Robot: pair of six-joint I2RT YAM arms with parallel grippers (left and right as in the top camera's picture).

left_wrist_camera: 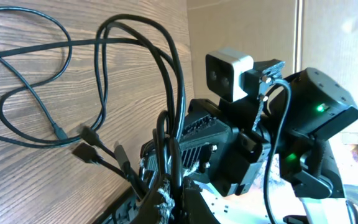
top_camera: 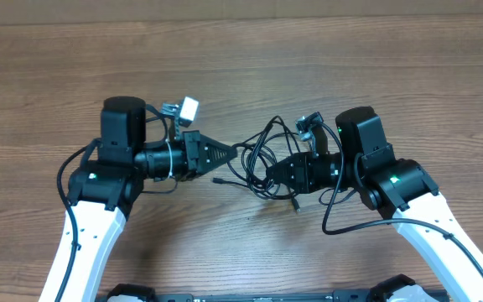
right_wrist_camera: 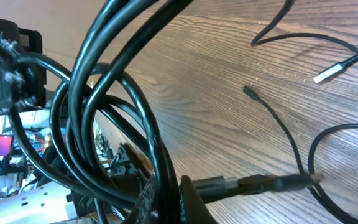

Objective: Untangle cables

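Cables (right_wrist_camera: 98,53) fill right wrist view, strands pinched in right gripper (right_wrist_camera: 166,202) jaws. Left gripper (top_camera: 230,156), just across cables, jaws pressed on strands too. Probably gripping opposite sides to pull loops apart over table (top_camera: 241,50).

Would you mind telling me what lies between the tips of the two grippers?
The looped black cables fill that stretch, running from the left gripper to the right gripper, each shut on them. The overhead view shows it best.
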